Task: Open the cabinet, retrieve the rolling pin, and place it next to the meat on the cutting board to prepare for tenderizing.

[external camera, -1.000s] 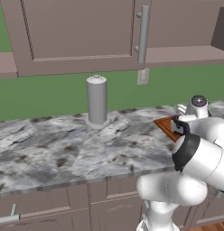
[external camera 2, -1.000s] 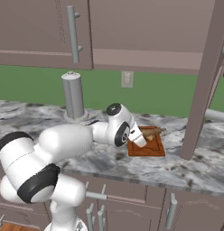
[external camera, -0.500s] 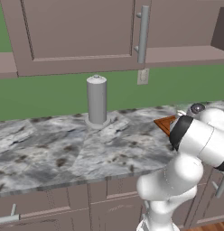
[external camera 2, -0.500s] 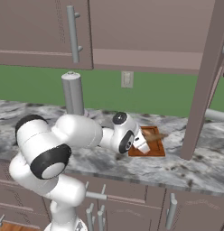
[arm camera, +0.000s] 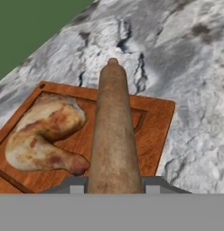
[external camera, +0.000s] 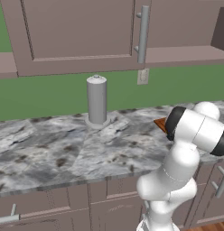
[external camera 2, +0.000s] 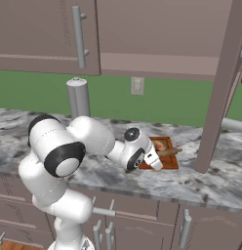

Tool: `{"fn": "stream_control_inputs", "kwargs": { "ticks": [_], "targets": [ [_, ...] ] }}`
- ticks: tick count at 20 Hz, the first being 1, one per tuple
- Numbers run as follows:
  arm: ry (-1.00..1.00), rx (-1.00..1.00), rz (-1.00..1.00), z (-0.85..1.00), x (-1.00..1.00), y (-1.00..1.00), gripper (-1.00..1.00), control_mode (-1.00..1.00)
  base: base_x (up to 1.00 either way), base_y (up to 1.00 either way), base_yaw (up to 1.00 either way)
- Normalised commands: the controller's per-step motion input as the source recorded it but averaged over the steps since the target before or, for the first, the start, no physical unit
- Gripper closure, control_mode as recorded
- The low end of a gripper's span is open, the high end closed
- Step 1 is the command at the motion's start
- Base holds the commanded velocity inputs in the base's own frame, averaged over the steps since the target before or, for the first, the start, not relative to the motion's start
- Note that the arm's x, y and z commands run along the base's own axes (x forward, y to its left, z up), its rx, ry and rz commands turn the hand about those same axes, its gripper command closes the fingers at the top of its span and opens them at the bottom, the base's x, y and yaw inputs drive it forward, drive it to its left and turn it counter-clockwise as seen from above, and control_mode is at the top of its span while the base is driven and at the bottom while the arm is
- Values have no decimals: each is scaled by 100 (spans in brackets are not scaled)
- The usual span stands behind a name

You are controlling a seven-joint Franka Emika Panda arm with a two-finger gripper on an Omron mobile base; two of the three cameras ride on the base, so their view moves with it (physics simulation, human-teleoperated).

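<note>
My gripper (arm camera: 114, 184) is shut on the rolling pin (arm camera: 113, 131), a tan-brown wooden cylinder pointing away from the hand. The pin lies over the right half of the reddish-brown cutting board (arm camera: 156, 131). Just to its left on the board is the meat (arm camera: 41, 133), a beige-and-brown curled lump. Whether the pin rests on the board I cannot tell. From the right base view, the gripper (external camera 2: 154, 159) sits at the near edge of the cutting board (external camera 2: 171, 161) with the rolling pin (external camera 2: 170, 152) sticking out over it, beside the meat (external camera 2: 161, 145). One cabinet door (external camera 2: 223, 88) stands open at the right.
A tall grey upright cylinder (external camera: 96, 99) stands on the marble counter (external camera: 64, 149) near the back wall, left of the board. Shut cabinet doors (external camera: 77, 31) with a grey bar handle (external camera: 142, 34) hang above. My own arm (external camera: 195, 131) hides most of the cutting board (external camera: 160, 122) in the left base view.
The arm has shifted, its elbow swinging upward. The hand has sunk a little at the board's near edge, still holding the rolling pin.
</note>
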Motion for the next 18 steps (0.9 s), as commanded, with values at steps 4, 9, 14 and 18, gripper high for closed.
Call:
{"fn": "stream_control_inputs", "kwargs": {
  "ticks": [4, 9, 14, 18],
  "targets": [
    [0, 8, 4, -7, 12, -14, 100, -100, 0, 0, 0],
    [0, 9, 5, -7, 13, -14, 100, -100, 0, 0, 0],
    [0, 7, 4, -9, 9, -16, -100, -100, 0, 0, 0],
    [0, 5, 2, -8, 4, -17, -100, -100, 0, 0, 0]
  ]
}}
